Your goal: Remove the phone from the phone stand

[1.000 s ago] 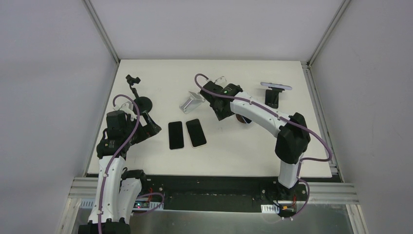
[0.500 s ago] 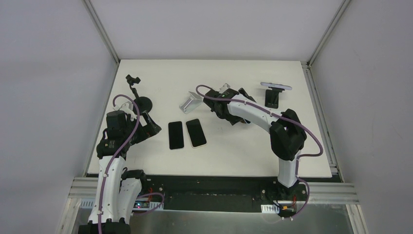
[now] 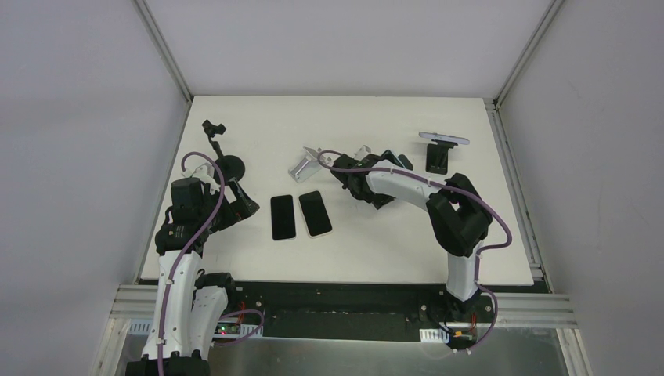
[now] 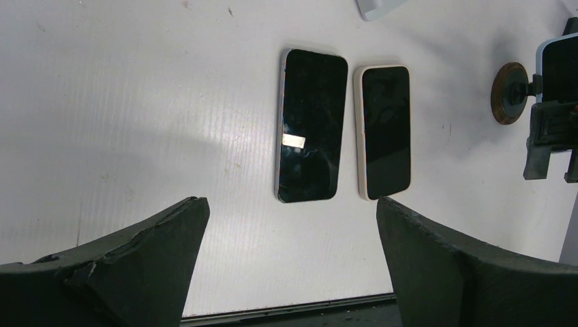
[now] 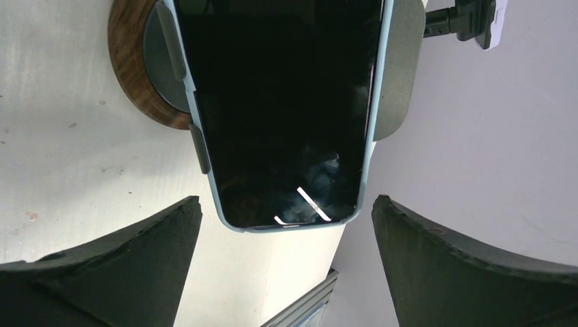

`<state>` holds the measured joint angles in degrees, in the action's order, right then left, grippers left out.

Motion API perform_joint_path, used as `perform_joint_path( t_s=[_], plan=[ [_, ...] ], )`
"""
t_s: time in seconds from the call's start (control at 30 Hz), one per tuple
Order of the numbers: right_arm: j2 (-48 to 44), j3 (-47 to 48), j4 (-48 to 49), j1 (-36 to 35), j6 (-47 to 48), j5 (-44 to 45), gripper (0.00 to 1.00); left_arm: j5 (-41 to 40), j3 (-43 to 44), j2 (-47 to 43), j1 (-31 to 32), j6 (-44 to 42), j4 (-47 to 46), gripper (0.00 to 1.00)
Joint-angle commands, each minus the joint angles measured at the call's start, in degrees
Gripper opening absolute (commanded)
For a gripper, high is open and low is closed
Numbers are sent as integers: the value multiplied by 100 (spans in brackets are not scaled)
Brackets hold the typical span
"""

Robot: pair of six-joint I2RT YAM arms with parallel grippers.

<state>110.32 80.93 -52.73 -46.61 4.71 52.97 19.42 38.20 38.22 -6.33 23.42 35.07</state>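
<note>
The phone [image 5: 279, 102] has a dark screen and a light blue case. It sits on a phone stand [image 5: 133, 88] with a round wooden base and a grey plate. My right gripper [image 5: 286, 235] is open. Its fingertips [image 5: 136, 259] are just short of the phone's near end and spread wider than it, not touching. In the top view my right gripper [image 3: 384, 174] covers the stand and the phone. The left wrist view shows the stand [image 4: 510, 92] and the phone [image 4: 560, 68] at its right edge. My left gripper [image 4: 290, 272] is open and empty at the table's left [image 3: 241, 205].
Two dark-screened phones [image 3: 283, 217] [image 3: 315, 212] lie flat side by side in the middle. A silver metal stand [image 3: 307, 164] is behind them. A black gooseneck holder [image 3: 227, 164] stands at left. A second stand with a white phone [image 3: 444, 141] is at the back right.
My right wrist has swung to the right and turned, bringing its open gripper over the phone on the wooden stand. The left arm has not moved.
</note>
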Motion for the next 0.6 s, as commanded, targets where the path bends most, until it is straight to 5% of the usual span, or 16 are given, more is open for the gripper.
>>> perform_joint_path(
  t_s=[0.0, 0.57],
  plan=[
    [-67, -79, 304, 89, 238, 47, 99, 36, 127, -62, 35, 40, 9, 100],
    [153, -136, 763, 310, 750, -81, 99, 12, 127, -51, 36, 40, 9, 100]
  ],
)
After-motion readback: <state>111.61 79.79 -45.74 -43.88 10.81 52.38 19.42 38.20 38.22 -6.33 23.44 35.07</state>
